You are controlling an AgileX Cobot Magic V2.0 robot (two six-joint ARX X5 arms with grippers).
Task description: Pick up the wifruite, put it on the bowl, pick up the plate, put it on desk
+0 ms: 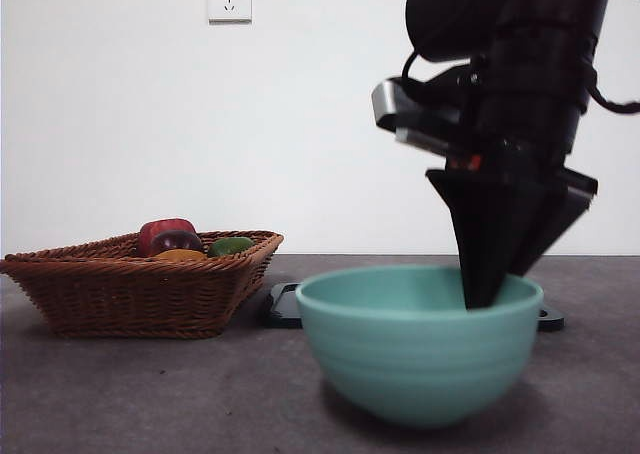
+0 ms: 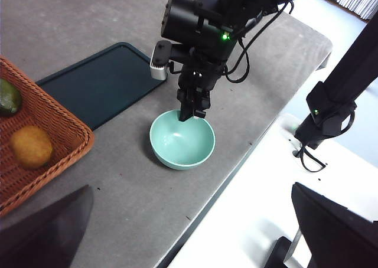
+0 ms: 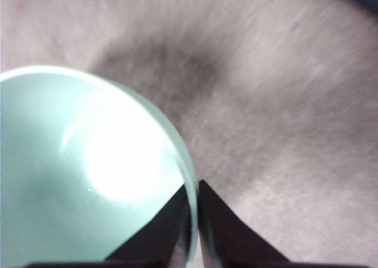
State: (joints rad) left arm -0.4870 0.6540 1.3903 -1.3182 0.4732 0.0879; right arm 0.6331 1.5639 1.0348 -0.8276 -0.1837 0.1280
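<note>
Item: bowl (image 1: pixel 418 349), pale teal ceramic, faintly ridged outside, lower centre-right of the front view, held just above the desk (image 1: pixel 150 394). Empty inside. Likely heavy for its size, rigid, glazed and slippery, chippable at the edge.

Right gripper (image 3: pixel 193 215): 2 jaws pinched on the bowl's rim, 1 inside the wall, 1 outside. A rim pinch is the only practical hold; a slip seems possible if the bowl tilts.

Left gripper: jaws spread wide at the bottom corners of the left wrist view, holding nothing, well apart from the bowl.

Wifruite (image 2: pixel 31 146): orange-brown oval, lying in the wicker basket (image 2: pixel 56 117), left edge of the left wrist view. Firm, rounded; best grasped across its narrow middle.

Dark tray (image 2: pixel 97 82): flat beside the basket.
</note>
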